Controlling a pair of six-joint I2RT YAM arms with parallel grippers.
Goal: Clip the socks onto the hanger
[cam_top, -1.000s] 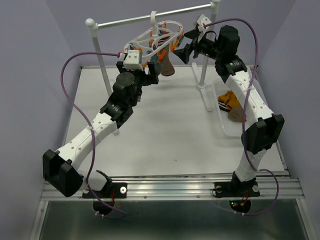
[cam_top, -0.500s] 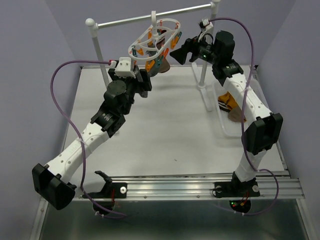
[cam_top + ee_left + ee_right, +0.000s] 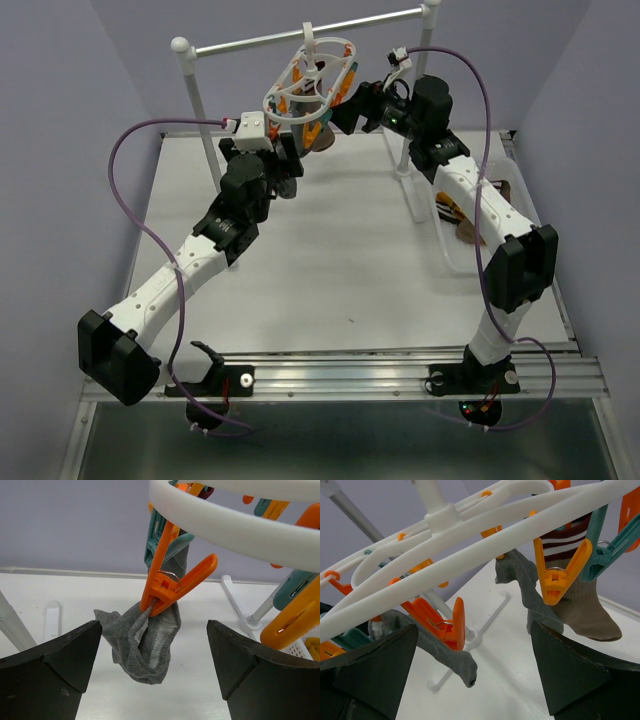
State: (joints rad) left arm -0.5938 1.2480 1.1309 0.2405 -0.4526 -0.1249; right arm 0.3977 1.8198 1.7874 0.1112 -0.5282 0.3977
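Note:
The white oval hanger hangs by its hook from the crossbar. In the left wrist view an orange clip pinches a crumpled grey sock. My left gripper stands open just below the hanger ring, with the sock hanging ahead between its fingers, untouched. My right gripper is open too, under the ring. There an orange clip holds a dark grey sock. A yellow clip holds a striped brown sock. More socks lie in the tray.
The white two-post rack carries the metal crossbar; its right post base stands beside the clear tray at the table's right. Teal clips hang unused on the ring. Purple cables loop off both wrists.
The hanger has turned on its hook and still slants down to the left under the bar. The left gripper has come off it and sits below. The right gripper has shifted left.

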